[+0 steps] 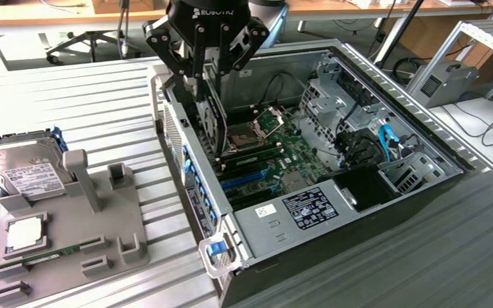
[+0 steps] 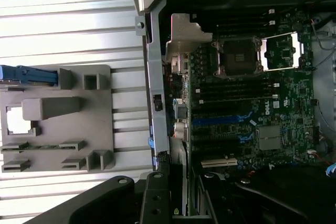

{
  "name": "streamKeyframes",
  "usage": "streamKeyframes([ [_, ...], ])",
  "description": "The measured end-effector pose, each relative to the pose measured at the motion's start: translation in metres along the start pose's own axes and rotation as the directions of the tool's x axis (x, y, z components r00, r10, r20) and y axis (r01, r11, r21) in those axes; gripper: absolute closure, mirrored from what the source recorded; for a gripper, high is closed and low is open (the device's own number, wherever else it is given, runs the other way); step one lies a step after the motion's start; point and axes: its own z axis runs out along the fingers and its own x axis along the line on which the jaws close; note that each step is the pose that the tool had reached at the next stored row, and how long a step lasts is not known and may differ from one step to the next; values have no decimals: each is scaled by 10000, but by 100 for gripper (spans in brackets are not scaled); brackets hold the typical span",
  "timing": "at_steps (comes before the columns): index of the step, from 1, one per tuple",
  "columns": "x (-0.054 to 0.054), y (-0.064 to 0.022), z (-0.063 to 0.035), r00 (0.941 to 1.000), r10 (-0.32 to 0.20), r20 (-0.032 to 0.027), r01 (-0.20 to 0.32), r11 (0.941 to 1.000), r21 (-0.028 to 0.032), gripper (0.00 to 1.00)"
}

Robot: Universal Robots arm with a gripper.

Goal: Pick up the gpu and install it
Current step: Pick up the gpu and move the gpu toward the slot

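Open PC case (image 1: 426, 154) lying on its side in the middle of a slatted metal desk (image 1: 75, 96), seen from above in the exterior view. A black robot gripper (image 1: 208, 80) reaches down into the case by its rear wall, fingers pinching the gpu (image 1: 216, 125) near its upper end.

The gpu shows edge-on: a thin, flat, dark card hanging steeply from the fingers, long axis running down toward the green motherboard (image 1: 294, 151). Its lower end sits close over the board, beside the CPU socket (image 1: 244, 133) and near the rear wall. Can't tell if it touches the board.

Key relation: the expansion slots (image 1: 248, 181), narrow blue and black plastic strips, lie beyond the card's lower end, further along the rear wall toward the case corner w/ the blue-tabbed latch (image 1: 219, 247). The slots run across the board, away from that wall. By my reading the card is not yet seated in any slot.

Materials: case is grey sheet metal w/ a hard, bare rim; the board is matte green, crowded w/ small parts.

At the desk edge on the exterior view's left sits a grey moulded fixture (image 1: 75, 269) w/ an upright silver, white-labelled HDD (image 1: 25, 172), a square silver CPU chip (image 1: 25, 229) and a narrow green RAM stick (image 1: 51, 255) standing on its long edge.
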Motion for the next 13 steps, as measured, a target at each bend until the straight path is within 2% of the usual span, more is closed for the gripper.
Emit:
streamKeyframes([
  [13,-48,4,6,10000,0,0,0,10000,0,74],
])
